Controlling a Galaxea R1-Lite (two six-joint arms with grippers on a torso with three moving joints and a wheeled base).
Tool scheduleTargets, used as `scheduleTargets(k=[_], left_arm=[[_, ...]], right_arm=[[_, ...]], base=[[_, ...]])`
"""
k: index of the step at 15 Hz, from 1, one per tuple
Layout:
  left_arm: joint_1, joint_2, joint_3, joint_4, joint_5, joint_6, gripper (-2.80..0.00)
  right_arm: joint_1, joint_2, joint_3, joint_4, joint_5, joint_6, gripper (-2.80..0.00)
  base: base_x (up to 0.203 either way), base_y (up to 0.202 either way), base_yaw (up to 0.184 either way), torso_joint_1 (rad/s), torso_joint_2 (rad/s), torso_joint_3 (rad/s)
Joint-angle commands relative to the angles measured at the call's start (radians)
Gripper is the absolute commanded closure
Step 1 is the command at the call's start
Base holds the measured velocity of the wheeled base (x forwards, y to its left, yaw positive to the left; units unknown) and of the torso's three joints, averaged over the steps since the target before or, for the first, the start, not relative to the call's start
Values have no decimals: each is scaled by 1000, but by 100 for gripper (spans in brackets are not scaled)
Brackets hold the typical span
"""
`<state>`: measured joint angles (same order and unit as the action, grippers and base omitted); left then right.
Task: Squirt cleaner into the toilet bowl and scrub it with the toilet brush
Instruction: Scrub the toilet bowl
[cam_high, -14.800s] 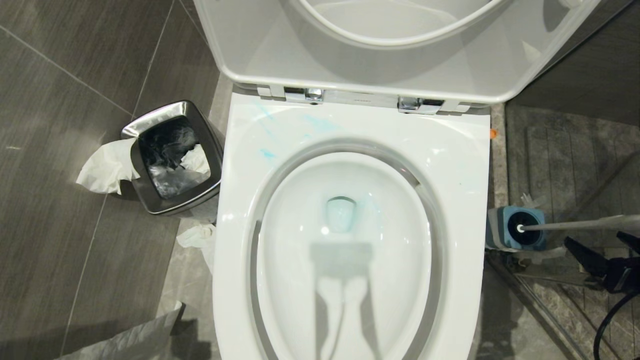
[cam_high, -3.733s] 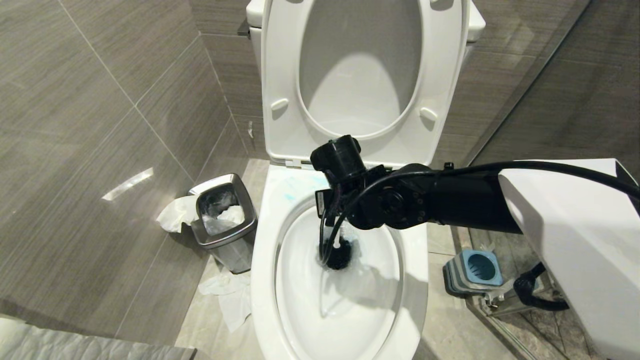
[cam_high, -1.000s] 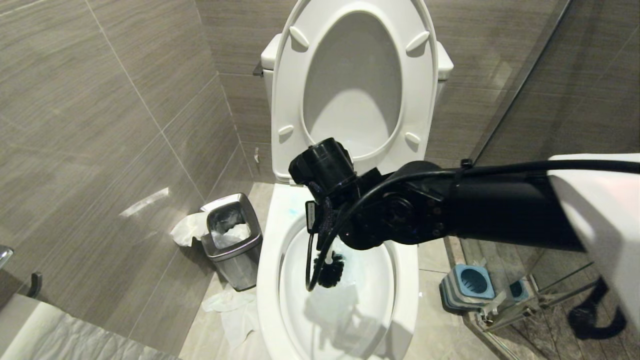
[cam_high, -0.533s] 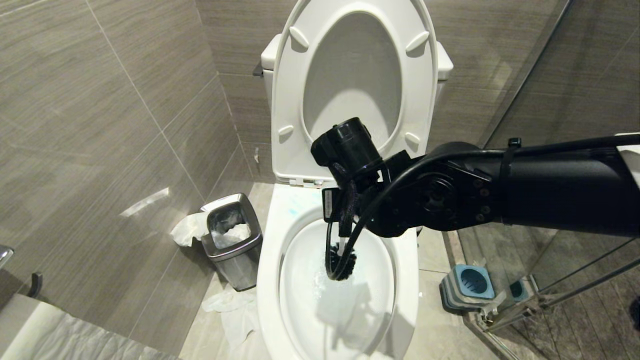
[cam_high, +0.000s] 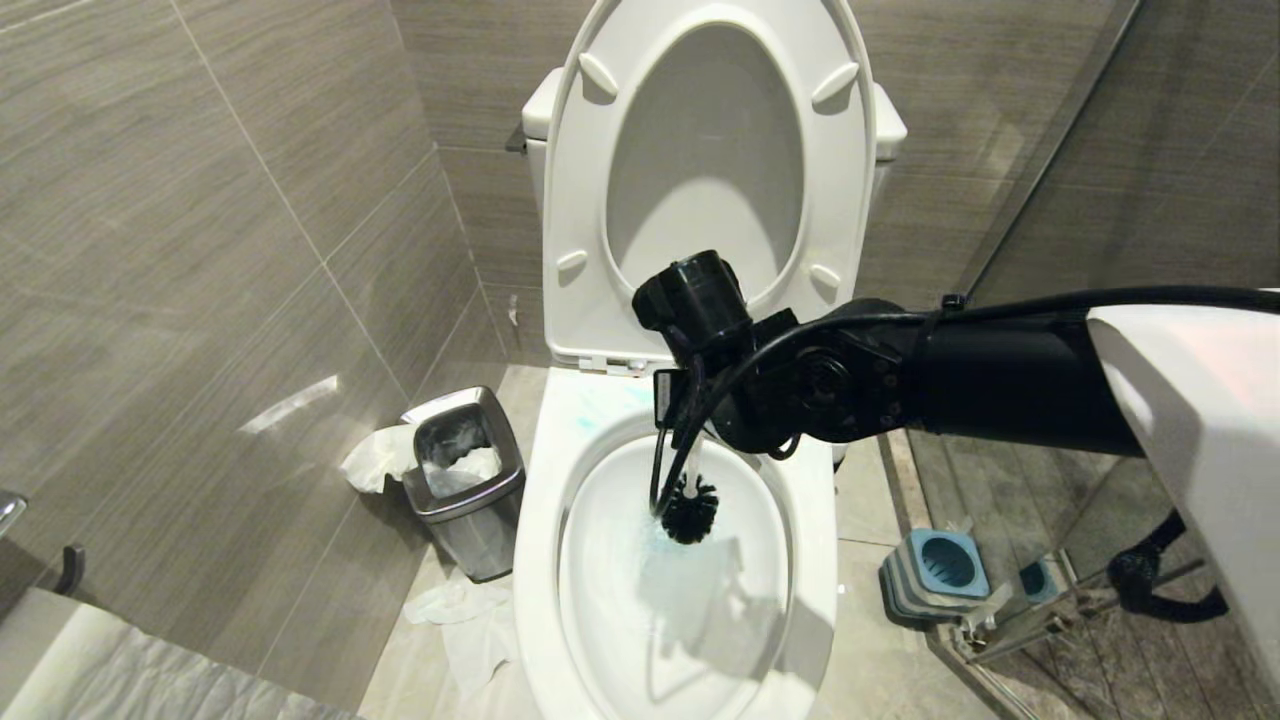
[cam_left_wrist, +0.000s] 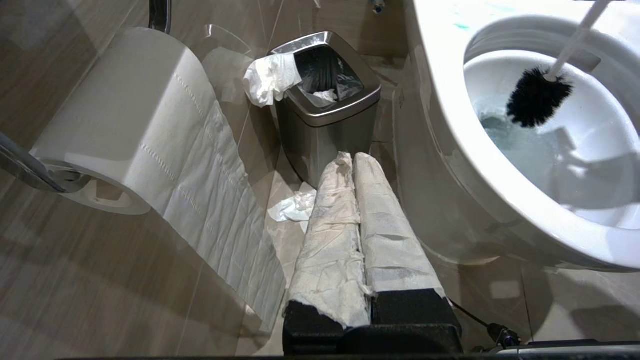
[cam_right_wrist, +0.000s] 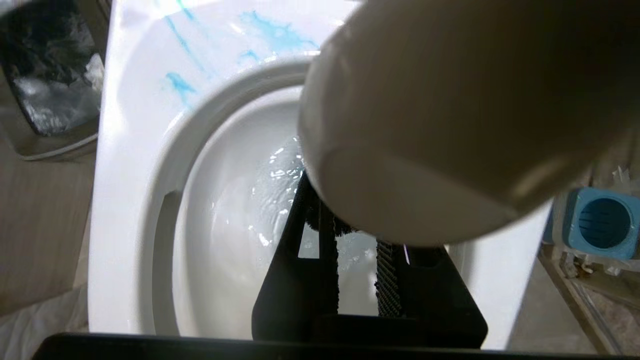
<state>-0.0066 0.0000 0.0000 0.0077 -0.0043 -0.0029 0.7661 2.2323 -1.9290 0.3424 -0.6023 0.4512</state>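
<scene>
The toilet bowl (cam_high: 540, 560) stands open, its seat and lid raised against the tank. My right arm reaches in from the right over the rim. The right gripper (cam_right_wrist: 352, 240) is shut on the white handle (cam_right_wrist: 450, 125) of the toilet brush. The handle slants down into the bowl. Its black bristle head (cam_high: 690, 508) sits at the water in the back half of the bowl, also seen as the bristle head (cam_left_wrist: 537, 97). My left gripper (cam_left_wrist: 350, 157), fingers wrapped in white paper, is shut and empty, low beside the toilet's left. The cleaner is out of view.
A square steel bin (cam_high: 465, 480) with tissue stands left of the toilet, with crumpled tissue (cam_high: 470, 620) on the floor by it. The blue-and-grey brush holder (cam_high: 940, 570) stands right, against a glass partition. A toilet paper roll (cam_left_wrist: 125, 125) hangs near the left arm. Blue streaks (cam_right_wrist: 270, 32) mark the rim.
Over the last second the right wrist has swung right and toward the back of the bowl, carrying the brush head the same way through the water. The left arm has not moved.
</scene>
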Motion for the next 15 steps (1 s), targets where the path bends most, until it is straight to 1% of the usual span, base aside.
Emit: scheduleTargets(k=[1,4,7,12,15], left_arm=[[0,0,0,0,0,0,0],[0,2,2,0,0,0,0],[0,0,0,0,0,0,0],[-1,0,0,0,0,0,0],[0,0,0,0,0,0,0]], right_arm=[[-7,59,-29,-30,-4,-21,0],[-5,102,-33,-120,-3,-76,0],[2,139,-36,-181,-2,-103,0],[60,168,-33,-256,0,-104,0],[109,144,2,-273,-4,-105,0]], base=[[0,0,0,0,0,0],[0,0,0,0,0,0],[0,0,0,0,0,0],[0,0,0,0,0,0],[0,0,0,0,0,0]])
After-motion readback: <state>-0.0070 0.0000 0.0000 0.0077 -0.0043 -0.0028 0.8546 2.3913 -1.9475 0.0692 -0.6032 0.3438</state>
